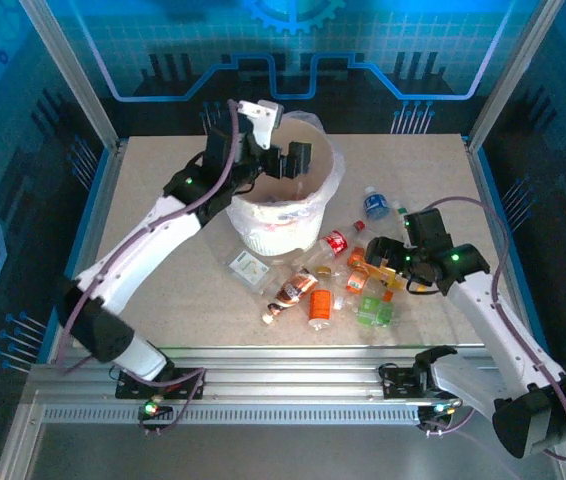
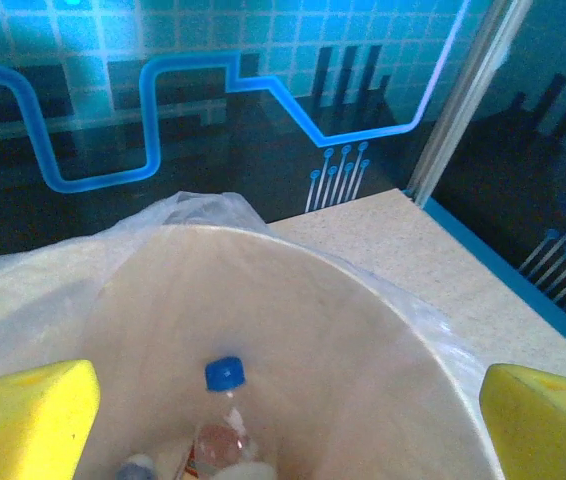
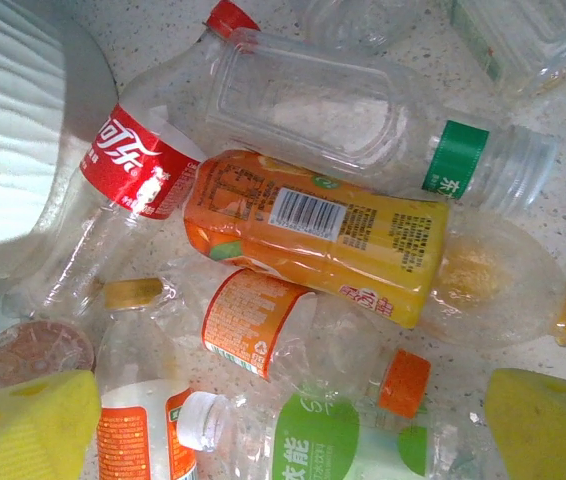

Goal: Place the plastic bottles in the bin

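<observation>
bottles (image 1: 320,304) heaped beside bin (image 1: 268,232); left gripper (image 1: 298,158) spread wide above it

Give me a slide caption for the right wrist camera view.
Open right gripper above a heap of plastic bottles, an orange-labelled juice bottle at centre.

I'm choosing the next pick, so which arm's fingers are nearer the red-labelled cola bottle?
Right. The right fingers hang over the bottle pile, the cola bottle just ahead; the left fingers are open above the bin.
</observation>
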